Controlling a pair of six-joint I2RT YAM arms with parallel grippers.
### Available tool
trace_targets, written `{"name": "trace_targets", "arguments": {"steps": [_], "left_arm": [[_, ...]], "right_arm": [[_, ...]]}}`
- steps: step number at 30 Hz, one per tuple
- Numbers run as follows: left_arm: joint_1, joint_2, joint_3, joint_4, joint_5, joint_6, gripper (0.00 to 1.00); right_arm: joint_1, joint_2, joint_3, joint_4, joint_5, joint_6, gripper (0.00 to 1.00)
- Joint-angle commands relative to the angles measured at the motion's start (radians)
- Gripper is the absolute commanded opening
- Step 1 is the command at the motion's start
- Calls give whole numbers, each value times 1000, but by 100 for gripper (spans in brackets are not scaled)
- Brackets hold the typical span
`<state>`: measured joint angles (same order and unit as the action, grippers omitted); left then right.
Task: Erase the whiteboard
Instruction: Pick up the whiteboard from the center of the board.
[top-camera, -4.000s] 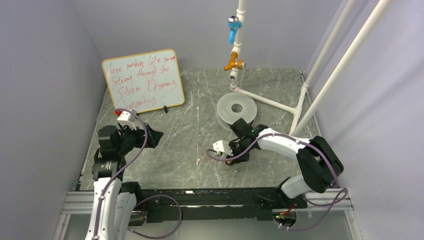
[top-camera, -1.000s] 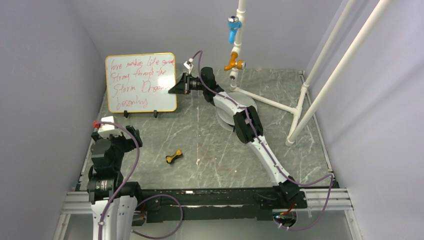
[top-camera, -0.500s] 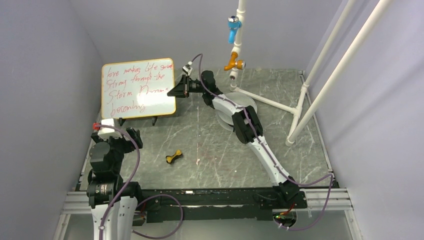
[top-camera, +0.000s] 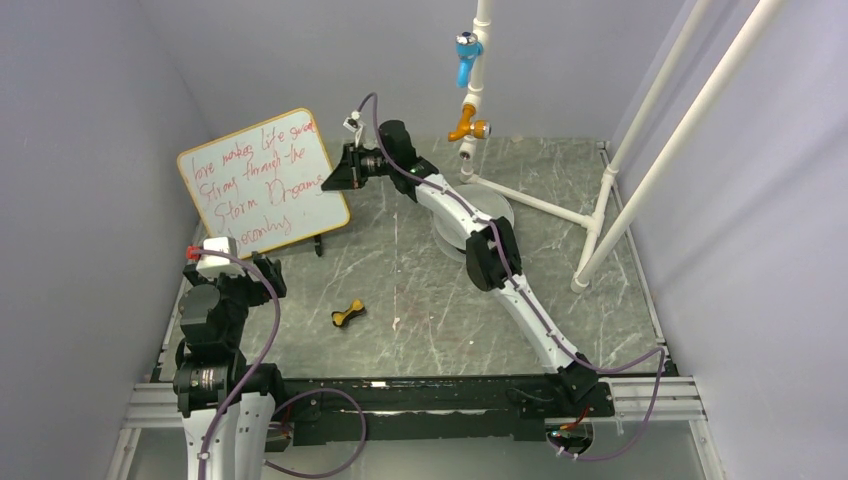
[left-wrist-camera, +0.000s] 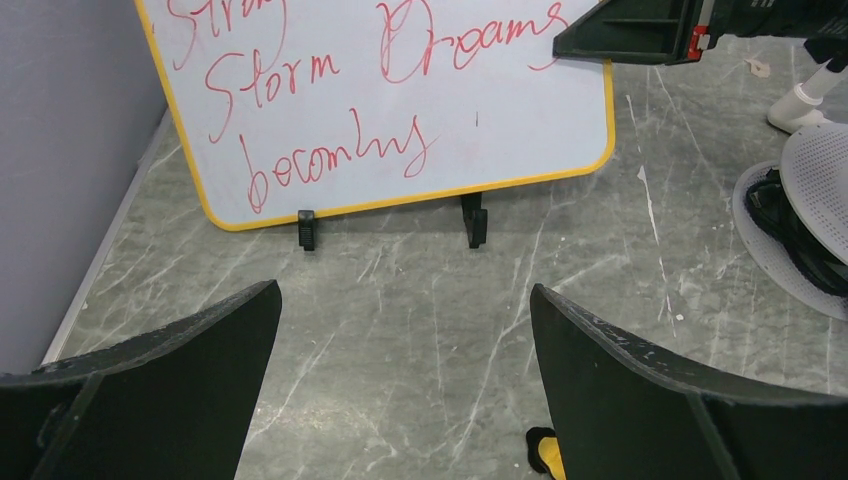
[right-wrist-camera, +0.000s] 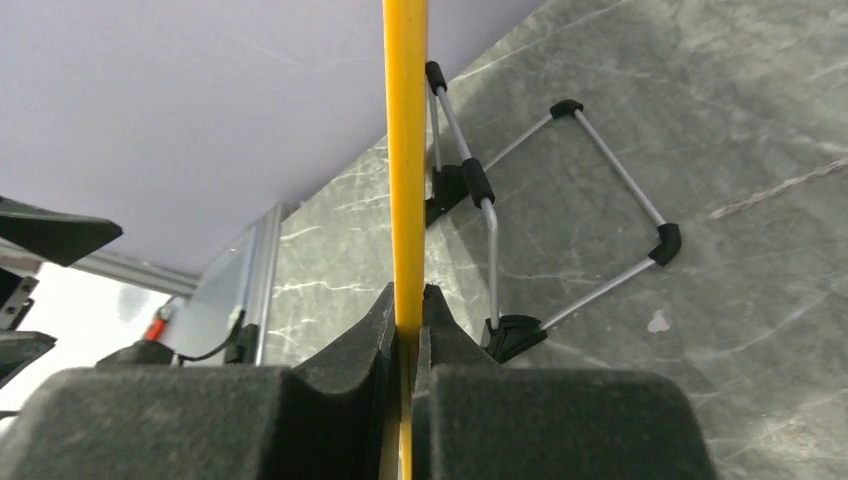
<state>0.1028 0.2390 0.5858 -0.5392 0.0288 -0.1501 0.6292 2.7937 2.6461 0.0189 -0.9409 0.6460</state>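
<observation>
While the right gripper (top-camera: 335, 172) is clamped on the frame edge of the whiteboard (top-camera: 262, 182), tilted and well left of the grey disc (top-camera: 503, 212), hold firm, pivot slowly. Left gripper (left-wrist-camera: 405, 293) gapes wide, empty; red writing unwiped.

whiteboard (left-wrist-camera: 380, 110) top lines cut off in left wrist view, writing hidden edge-on in right wrist view, yellow piece (left-wrist-camera: 549, 458) mostly behind left gripper (left-wrist-camera: 405, 300)

Grey marbled table (top-camera: 420, 290) with whiteboard (top-camera: 262, 185), round disc (top-camera: 502, 212), small yellow piece (top-camera: 347, 314)
</observation>
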Motion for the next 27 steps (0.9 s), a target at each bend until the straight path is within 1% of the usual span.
{"name": "trace_targets", "arguments": {"steps": [1, 9, 19, 27], "left_arm": [[0, -7, 9, 34, 10, 14, 100], [0, -34, 9, 41, 13, 17, 99], [0, -121, -3, 70, 33, 20, 99], [-1, -164, -8, 84, 50, 24, 99]], "right_arm": [[18, -105, 164, -118, 91, -248, 0], [46, -148, 243, -192, 147, -308, 0], [61, -213, 290, -189, 180, -289, 0], [57, -287, 313, -203, 158, -246, 0]]}}
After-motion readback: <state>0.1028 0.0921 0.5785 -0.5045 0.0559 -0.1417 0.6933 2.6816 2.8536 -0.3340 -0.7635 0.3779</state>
